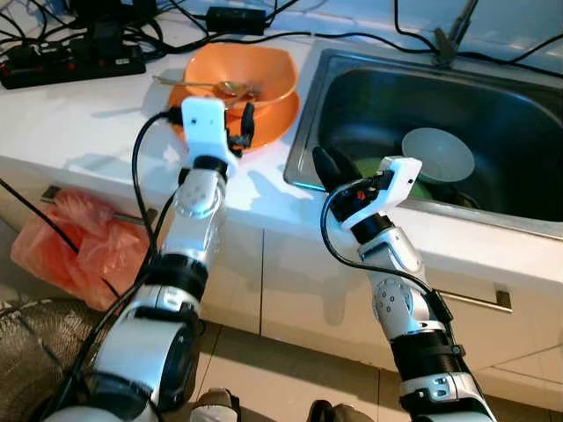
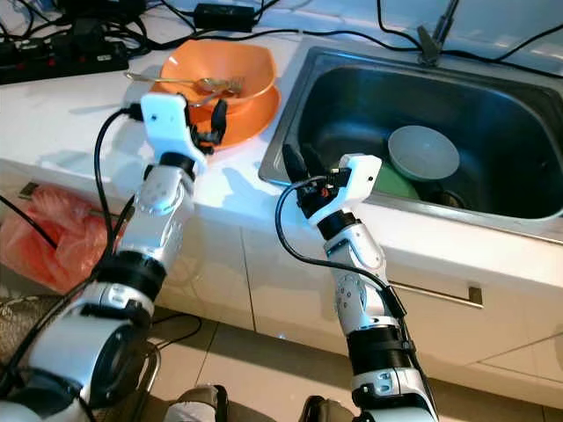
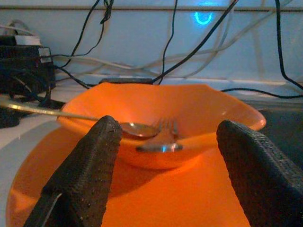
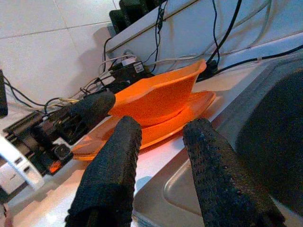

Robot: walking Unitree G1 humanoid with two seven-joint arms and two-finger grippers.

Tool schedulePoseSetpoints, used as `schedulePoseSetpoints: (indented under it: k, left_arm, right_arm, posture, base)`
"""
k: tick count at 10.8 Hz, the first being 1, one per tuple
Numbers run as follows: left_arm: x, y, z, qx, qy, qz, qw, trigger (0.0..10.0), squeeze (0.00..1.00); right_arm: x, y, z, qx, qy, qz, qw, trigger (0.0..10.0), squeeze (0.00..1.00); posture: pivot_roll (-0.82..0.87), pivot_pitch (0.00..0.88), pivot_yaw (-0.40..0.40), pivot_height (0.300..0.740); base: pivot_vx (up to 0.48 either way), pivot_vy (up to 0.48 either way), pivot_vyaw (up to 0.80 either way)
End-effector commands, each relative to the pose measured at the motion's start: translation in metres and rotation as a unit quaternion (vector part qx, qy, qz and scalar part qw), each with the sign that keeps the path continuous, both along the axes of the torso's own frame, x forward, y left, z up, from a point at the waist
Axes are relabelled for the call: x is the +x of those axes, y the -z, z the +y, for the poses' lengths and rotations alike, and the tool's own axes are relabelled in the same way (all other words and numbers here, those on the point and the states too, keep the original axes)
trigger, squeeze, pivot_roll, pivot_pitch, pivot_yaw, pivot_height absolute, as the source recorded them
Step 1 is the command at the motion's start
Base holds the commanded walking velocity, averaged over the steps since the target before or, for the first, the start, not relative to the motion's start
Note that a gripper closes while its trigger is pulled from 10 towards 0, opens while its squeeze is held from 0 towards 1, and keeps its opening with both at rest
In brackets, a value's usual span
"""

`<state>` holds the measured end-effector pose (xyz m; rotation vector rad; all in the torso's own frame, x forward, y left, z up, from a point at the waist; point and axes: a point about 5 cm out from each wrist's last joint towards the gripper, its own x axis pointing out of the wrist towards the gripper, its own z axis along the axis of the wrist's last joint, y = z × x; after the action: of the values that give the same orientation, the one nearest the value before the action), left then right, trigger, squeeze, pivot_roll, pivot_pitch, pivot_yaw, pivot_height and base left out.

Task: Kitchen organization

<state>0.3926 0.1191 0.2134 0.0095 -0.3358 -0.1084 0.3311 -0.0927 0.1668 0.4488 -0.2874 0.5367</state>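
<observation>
Two utensils, a spoon [image 3: 135,128] and a fork [image 3: 163,135], lie in the orange bowl [image 1: 242,75], which sits on an orange plate [image 3: 156,194] on my white counter [image 1: 88,123]. My left gripper [image 1: 244,130] hangs spread open over the plate's near rim, just short of the bowl. My right gripper [image 1: 332,167] is parted, empty, at the steel sink's [image 1: 493,114] near left corner. Beyond it in the sink sit a pale bowl [image 1: 437,156] and something green [image 1: 378,165]. I read no labels.
</observation>
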Motion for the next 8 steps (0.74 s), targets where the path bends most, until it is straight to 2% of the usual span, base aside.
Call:
schedulePoseSetpoints:
  k: [1, 7, 8]
  left_arm:
    - [0.0015, -0.0001, -0.0017, 0.001, 0.005, 0.001, 1.0, 10.0, 0.0]
    - [0.0068, -0.0051, -0.0074, 0.006, 0.007, 0.003, 1.0, 10.0, 0.0]
    - [0.0079, -0.0043, -0.0077, 0.012, 0.004, 0.009, 1.0, 3.9, 0.0]
  right_arm:
    - [0.0007, -0.0009, -0.0029, -0.001, 0.006, 0.003, 1.0, 10.0, 0.0]
    - [0.0008, 0.0011, -0.0032, 0.0, 0.008, 0.007, 1.0, 10.0, 0.0]
    - [0.0008, 0.0014, -0.0032, 0.0, 0.008, 0.007, 1.0, 10.0, 0.0]
  posture:
    - [0.2, 0.133, -0.047, 0.74]
    - [0.19, 0.121, -0.046, 0.74]
    - [0.19, 0.117, -0.046, 0.74]
  base:
    - [0.0, 0.0, 0.0]
    - [0.0, 0.0, 0.0]
    - [0.0, 0.0, 0.0]
